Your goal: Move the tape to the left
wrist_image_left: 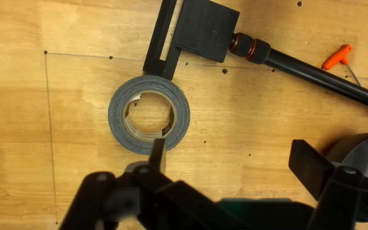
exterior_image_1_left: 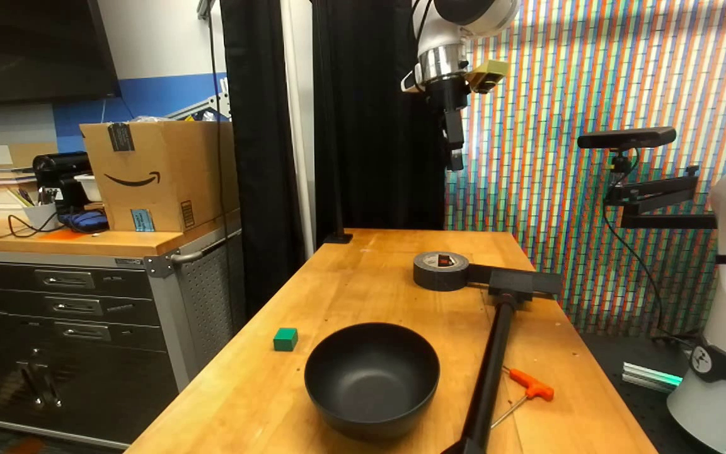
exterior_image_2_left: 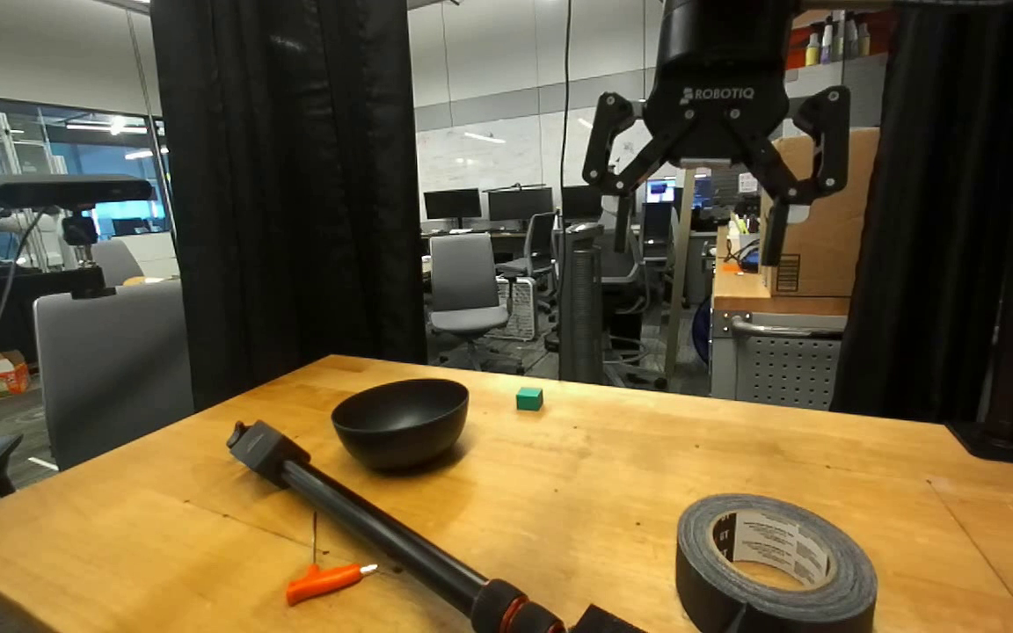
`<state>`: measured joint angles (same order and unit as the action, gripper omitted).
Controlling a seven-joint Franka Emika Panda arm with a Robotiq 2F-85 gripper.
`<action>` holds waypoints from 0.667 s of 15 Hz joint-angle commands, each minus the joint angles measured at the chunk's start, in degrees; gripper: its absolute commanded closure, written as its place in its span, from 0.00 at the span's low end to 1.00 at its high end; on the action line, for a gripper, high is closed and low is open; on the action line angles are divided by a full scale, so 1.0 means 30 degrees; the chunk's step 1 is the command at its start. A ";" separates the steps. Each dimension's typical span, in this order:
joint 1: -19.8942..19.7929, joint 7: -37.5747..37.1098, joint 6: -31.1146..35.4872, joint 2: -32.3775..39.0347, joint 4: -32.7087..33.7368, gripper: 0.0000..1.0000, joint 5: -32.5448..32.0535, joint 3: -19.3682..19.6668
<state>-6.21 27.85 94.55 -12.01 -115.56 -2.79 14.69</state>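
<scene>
Tape [exterior_image_1_left: 440, 277] lies flat on the table [exterior_image_1_left: 350, 296], right by the slotted end of the black stand [exterior_image_1_left: 492, 369] — touching or just beside, you can't tell. And your hand [exterior_image_2_left: 696, 251] hangs high above, fingers spread wide, nothing between them. So it's the approach you're on, by the look of it: no grasp made, the whole leftward shift to come. Check the wrist view: the tape sits up and to the left of the gap between your fingers, one fingertip [wrist_image_left: 156, 156] showing across its near edge, table showing through its core. That calls for a sideways slide to centre the gap over the tape, then a straight drop, one finger either side, or one down the core if the spread proves too tight. Mind the stand when you drop; it could well foul a finger. The orange hex key [exterior_image_1_left: 531, 383] lies farther along that stand, well apart from the tape. Whose left is meant, the sentence doesn't say, so settle that before you lift. Now, containers: the big black bowl [exterior_image_1_left: 372, 381] stands upright, its dark floor in plain sight, and the green cube [exterior_image_1_left: 285, 339] sits outside it, near its wall, on the table. Off on the tool chest [exterior_image_1_left: 104, 378], a cardboard box [exterior_image_1_left: 158, 202] has bits poking over its top, too jumbled to name, while a white cup [exterior_image_1_left: 45, 218] holds what look like pens [exterior_image_1_left: 24, 197].
</scene>
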 commanded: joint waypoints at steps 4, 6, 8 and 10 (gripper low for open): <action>-0.0196 0.0778 0.0423 0.0618 0.0752 0.00 0.0318 -0.0133; -0.0229 0.1197 0.0578 0.0826 0.0761 0.00 0.0504 -0.0021; -0.0292 0.1513 0.0698 0.1038 0.0763 0.00 0.0685 0.0074; -0.0444 0.1882 0.1049 0.1481 0.0590 0.00 0.0920 0.0222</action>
<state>-6.48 30.63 96.27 -9.90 -115.02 -2.23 14.79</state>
